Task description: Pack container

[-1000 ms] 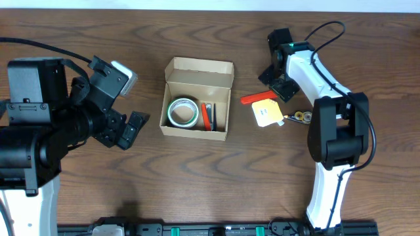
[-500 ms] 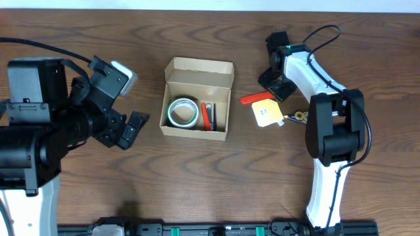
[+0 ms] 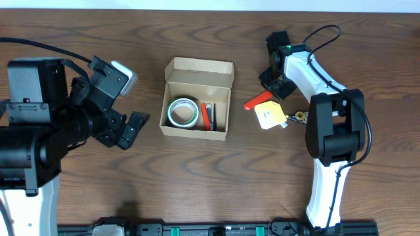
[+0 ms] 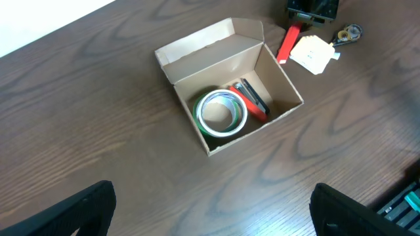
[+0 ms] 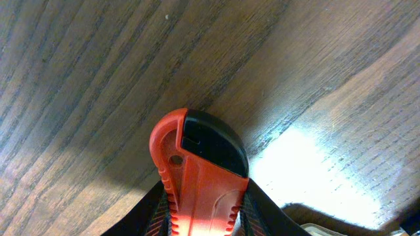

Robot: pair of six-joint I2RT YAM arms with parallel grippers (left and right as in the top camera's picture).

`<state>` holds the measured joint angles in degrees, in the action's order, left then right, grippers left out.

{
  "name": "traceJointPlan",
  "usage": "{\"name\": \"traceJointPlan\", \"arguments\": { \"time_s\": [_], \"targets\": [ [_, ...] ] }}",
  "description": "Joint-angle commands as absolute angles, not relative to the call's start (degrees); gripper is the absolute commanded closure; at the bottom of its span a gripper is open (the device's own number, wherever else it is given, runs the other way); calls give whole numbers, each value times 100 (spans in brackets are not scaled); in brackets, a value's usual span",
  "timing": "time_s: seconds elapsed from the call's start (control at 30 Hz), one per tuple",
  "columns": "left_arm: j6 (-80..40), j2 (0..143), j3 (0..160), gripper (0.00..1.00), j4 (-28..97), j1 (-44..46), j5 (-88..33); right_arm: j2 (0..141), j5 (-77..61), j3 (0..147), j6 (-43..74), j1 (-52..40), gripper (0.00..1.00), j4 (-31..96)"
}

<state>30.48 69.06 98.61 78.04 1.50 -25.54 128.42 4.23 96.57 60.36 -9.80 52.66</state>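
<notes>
- Red cutter (image 5: pixel 197 177) pinched between right gripper (image 3: pixel 274 87) fingers (image 5: pixel 152 208) near its end; it may pivot and slip out.
- Left gripper (image 4: pixel 210 213) fingers spread, empty.

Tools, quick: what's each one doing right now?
Left tool: open, holding nothing.
Right tool: closed on the red box cutter.

The overhead view looks straight down on the container (image 3: pixel 200 69). The left wrist view shares it, obliquely, from closer in. The right wrist view sits close above the red tool (image 5: pixel 197 190) right of the container.
</notes>
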Motion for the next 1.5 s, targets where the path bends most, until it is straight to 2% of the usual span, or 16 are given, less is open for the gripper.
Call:
{"name": "traceJointPlan", "arguments": {
  "time_s": [0.0, 0.37, 0.57, 0.77, 1.07, 1.37, 1.47],
  "targets": [
    [3131, 6910, 9939, 5, 7822, 115, -2644, 13052, 399, 9640, 6014, -917, 72, 5227],
    [3131, 6910, 9939, 5, 7822, 115, -2644, 13050, -117, 10606, 5537, -779, 83, 5483],
    [3131, 6908, 9939, 5, 7822, 115, -2644, 12999, -117, 11690, 4703, -875, 88, 6128],
    [3131, 6910, 9939, 5, 7822, 115, -2644, 12713, -154, 12650, 3286, -1214, 90, 6458],
    [3131, 6910, 9939, 5, 7822, 115, -2644, 12317, -952, 13039, -58, -2235, 93, 6565],
    [3131, 6908, 9939, 5, 7822, 115, -2644, 12564, -829, 12995, -2021, -3183, 93, 6517],
    [3131, 6910, 9939, 5, 7822, 115, -2644, 12693, -838, 12995, -2596, -3385, 98, 6514]
  ]
}}
